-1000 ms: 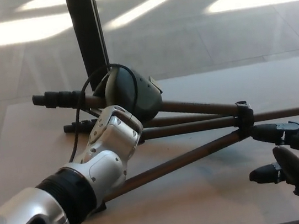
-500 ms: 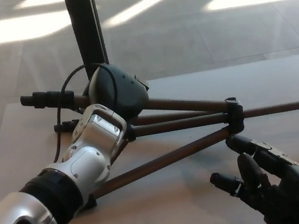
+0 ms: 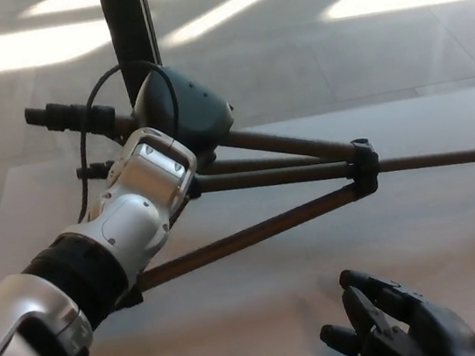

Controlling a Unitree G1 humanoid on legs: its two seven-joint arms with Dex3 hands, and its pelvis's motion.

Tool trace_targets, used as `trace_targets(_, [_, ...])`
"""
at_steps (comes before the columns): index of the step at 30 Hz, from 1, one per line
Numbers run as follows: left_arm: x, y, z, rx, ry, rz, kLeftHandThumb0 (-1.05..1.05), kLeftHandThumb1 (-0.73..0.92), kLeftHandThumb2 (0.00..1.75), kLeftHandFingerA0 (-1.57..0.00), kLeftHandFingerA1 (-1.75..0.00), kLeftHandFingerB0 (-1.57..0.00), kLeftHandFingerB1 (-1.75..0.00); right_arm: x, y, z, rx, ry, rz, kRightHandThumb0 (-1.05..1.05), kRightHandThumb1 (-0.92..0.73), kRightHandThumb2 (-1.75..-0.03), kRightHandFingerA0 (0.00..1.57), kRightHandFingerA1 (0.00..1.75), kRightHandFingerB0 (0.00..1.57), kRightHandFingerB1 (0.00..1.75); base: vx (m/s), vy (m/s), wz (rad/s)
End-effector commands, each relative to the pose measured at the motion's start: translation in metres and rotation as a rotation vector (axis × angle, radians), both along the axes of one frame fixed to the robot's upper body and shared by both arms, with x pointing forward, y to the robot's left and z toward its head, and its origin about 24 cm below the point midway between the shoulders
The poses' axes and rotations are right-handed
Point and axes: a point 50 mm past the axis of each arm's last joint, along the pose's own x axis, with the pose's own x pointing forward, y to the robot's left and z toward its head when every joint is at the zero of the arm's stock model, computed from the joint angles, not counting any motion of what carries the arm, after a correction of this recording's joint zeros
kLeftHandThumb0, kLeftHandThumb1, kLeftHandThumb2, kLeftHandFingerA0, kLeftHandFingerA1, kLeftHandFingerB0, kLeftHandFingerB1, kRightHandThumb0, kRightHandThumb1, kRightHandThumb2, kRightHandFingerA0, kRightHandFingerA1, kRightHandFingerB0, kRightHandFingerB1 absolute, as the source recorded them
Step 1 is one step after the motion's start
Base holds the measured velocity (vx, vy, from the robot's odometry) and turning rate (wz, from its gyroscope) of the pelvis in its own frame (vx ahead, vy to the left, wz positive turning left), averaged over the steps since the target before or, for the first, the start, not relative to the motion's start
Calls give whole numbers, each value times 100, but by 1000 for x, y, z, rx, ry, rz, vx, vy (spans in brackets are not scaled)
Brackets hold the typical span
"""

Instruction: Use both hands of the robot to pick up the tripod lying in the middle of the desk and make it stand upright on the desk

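The tripod (image 3: 263, 230) lies on the pale desk (image 3: 457, 227), its brown legs spread toward the right and joined by a black collar (image 3: 363, 167). Its black handle (image 3: 70, 118) sticks out at the upper left, with that end raised off the desk. My left hand (image 3: 186, 114) is shut on the tripod's head, and a black cable loops over it. My right hand (image 3: 399, 334) is low at the front edge of the picture. It is open, its fingers spread, and it holds nothing; it is well apart from the legs.
A black upright post (image 3: 130, 34) stands just behind the tripod's head, beyond the desk's far edge. Sunlit floor lies behind. One tripod leg reaches the right border of the picture.
My left hand has raised the tripod's head end and shifted it slightly left. My right hand has drawn back from the leg collar, down and to the left.
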Motion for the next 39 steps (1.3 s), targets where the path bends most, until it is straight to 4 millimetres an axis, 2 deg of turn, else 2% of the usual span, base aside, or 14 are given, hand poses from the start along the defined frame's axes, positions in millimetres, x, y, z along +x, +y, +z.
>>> trace_targets(1, [2,-24,83,-73,-96,-95,-37,64,69,-87,-152,-84,-97,-5,77,-39,205,410,-137,-55,-63,-59,5,73,18,54,0,0,0])
trace_targets(15, [-11,-43,69,-153,-81,-169,-40,47,97,-118,-131,-86,-98,70,87,-14,324,310,-203,-73,-63,-56,6,89,8,68,0,0,0])
trace_targets(16, [-11,-44,68,-150,-83,-171,-39,58,65,-92,-166,-87,-103,75,86,-10,340,291,-193,-75,-66,-56,3,92,2,69,0,0,0])
trace_targets(17, [-12,-44,67,-147,-79,-174,-39,57,64,-92,-168,-87,-105,80,86,-6,340,284,-216,-42,-40,-100,6,60,3,57,0,0,0])
trace_targets(18, [-13,-46,67,-142,-69,-180,-38,55,62,-91,-169,-86,-106,83,85,-2,402,281,-270,-69,-62,-61,0,78,0,60,0,0,0])
trace_targets(22, [-16,-48,64,-135,-39,-175,-37,56,61,-90,-170,-83,-109,97,81,7,374,257,-207,-79,-73,-64,0,77,0,53,0,0,0])
trace_targets(25, [-18,-49,65,-147,-28,-185,-33,56,61,-90,-168,-82,-93,102,77,9,548,315,-225,-89,-68,-114,0,41,0,34,0,0,0])
trace_targets(27, [-17,-50,70,-169,-49,-207,-34,42,90,-119,-132,-84,-95,108,75,12,505,263,-225,-99,-63,-100,0,34,0,21,0,0,0])
trace_targets(30, [-18,-52,79,-171,-65,-192,-34,64,69,-89,-171,-81,-117,115,73,16,403,240,-195,-77,-83,-90,0,22,0,0,0,0,0])
trace_targets(31, [-18,-55,82,-163,-73,-195,-34,64,72,-90,-169,-82,-115,116,71,16,408,227,-191,-91,-79,-114,0,34,0,25,0,0,0])
trace_targets(32, [-19,-55,85,-154,-81,-195,-36,49,99,-116,-129,-83,-97,117,72,14,436,235,-228,-73,-86,-66,0,9,0,10,0,0,0])
trace_targets(35, [-19,-52,92,-152,-84,-203,-31,60,71,-91,-142,-83,-84,120,75,11,502,270,-306,-105,-69,-99,0,22,0,6,0,0,0])
trace_targets(37, [-20,-47,90,-155,-85,-206,-31,59,72,-91,-145,-84,-87,121,76,16,577,269,-337,-81,-78,-66,0,25,0,45,0,0,0])
trace_targets(39, [-20,-44,85,-157,-90,-204,-33,61,72,-91,-156,-85,-99,123,75,18,490,252,-193,-98,-72,-110,0,29,3,16,0,0,0])
